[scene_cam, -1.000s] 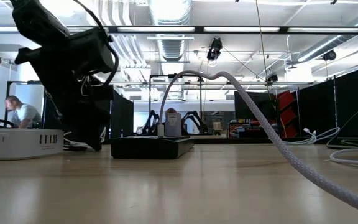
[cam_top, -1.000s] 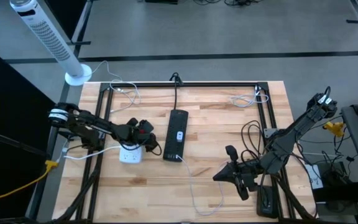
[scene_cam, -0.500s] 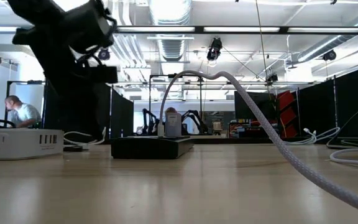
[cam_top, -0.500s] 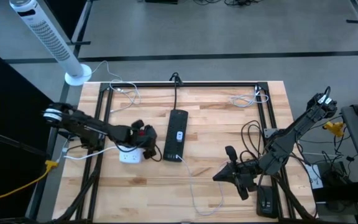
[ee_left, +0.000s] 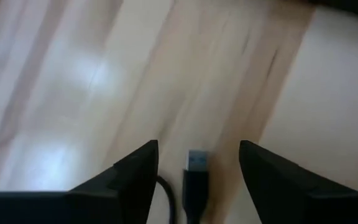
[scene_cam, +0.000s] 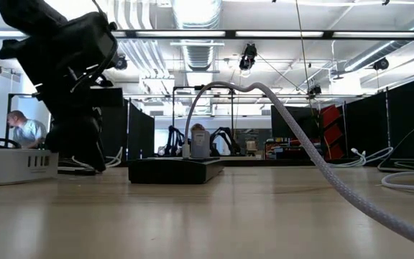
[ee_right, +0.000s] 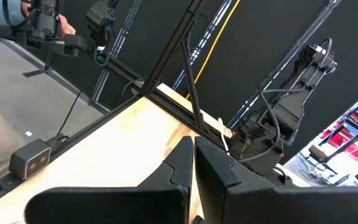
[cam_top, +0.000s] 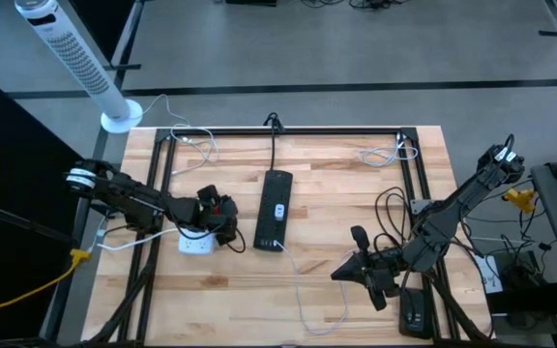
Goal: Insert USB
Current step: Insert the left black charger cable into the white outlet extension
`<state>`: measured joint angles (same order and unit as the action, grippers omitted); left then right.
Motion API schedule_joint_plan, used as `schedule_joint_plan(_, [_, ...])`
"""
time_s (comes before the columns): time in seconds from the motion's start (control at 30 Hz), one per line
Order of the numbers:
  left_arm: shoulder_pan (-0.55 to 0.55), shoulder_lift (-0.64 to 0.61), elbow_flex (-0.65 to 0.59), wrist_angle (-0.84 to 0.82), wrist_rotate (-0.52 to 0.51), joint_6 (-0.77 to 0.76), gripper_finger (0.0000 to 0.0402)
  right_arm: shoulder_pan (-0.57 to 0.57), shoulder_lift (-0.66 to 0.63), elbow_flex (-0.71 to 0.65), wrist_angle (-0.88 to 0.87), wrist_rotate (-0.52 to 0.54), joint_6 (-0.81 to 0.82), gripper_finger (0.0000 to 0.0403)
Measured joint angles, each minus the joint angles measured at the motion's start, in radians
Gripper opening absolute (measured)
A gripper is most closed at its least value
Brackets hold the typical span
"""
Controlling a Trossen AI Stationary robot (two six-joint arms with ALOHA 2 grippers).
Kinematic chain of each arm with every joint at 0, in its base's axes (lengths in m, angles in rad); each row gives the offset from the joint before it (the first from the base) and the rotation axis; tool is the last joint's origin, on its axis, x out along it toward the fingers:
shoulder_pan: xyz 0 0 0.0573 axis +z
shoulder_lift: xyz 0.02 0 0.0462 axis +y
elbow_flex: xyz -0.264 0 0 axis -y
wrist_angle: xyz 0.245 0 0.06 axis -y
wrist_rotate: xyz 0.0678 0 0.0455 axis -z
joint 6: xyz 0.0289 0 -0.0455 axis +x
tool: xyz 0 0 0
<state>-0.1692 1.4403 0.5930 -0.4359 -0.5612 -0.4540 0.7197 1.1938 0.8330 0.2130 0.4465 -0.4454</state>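
Note:
A black USB plug (ee_left: pixel 197 165) on a black cord lies on the wooden table, between the two fingers of my left gripper (ee_left: pixel 199 146); the fingers stand wide apart and touch neither side of it. That open gripper (cam_top: pixel 222 217) hangs slanting down just right of a white charging hub (cam_top: pixel 193 243) (scene_cam: pixel 16 164), which rests flat on the table. A black power strip (cam_top: pixel 276 208) (scene_cam: pixel 175 170) lies mid-table with a white cable plugged in at its near end. My right gripper (cam_top: pixel 341 273) (ee_right: pixel 193 146) waits shut above the near right of the table, holding nothing.
A black frame rail (cam_top: pixel 288 130) runs round the table top. A white tower fan (cam_top: pixel 75 58) stands beyond the far left corner. Loose cables (cam_top: pixel 395 208) and a black box (cam_top: pixel 414 314) lie at the right. A person (scene_cam: pixel 24 129) sits in the room behind.
My left gripper has risen a little, drawn slightly toward the table's left and near edges, and rolled about its own axis. The white hub has slid a short way toward the left edge. The right arm has kept still.

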Motion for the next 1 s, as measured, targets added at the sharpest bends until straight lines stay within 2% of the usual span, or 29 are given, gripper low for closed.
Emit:
schedule_joint_plan(0.13, [0.000, 0.000, 0.000, -0.038, -0.004, -0.020, 0.0221, 0.000, 0.000, 0.000, -0.001, 0.000, 0.000, 0.0000])
schedule_joint_plan(0.3, [0.000, 0.000, -0.003, -0.127, -0.002, -0.119, 0.0208, 0.000, 0.000, 0.000, -0.001, 0.000, 0.009, 0.0000])
schedule_joint_plan(0.5, [0.000, -0.003, -0.038, -0.086, 0.030, -0.133, 0.0183, 0.000, 0.000, 0.000, -0.001, 0.000, 0.013, 0.0000])
schedule_joint_plan(0.67, [0.000, -0.004, -0.050, -0.066, 0.039, -0.132, 0.0139, 0.000, 0.000, 0.000, -0.001, 0.000, 0.010, 0.0000])
schedule_joint_plan(0.83, [0.001, -0.003, -0.050, -0.040, 0.083, -0.075, 0.0045, 0.000, 0.000, 0.000, 0.000, 0.000, 0.007, 0.0000])
schedule_joint_plan(1.0, [0.002, 0.001, -0.021, -0.047, 0.082, -0.055, 0.0043, 0.000, 0.000, 0.000, 0.000, 0.000, 0.003, 0.0000])
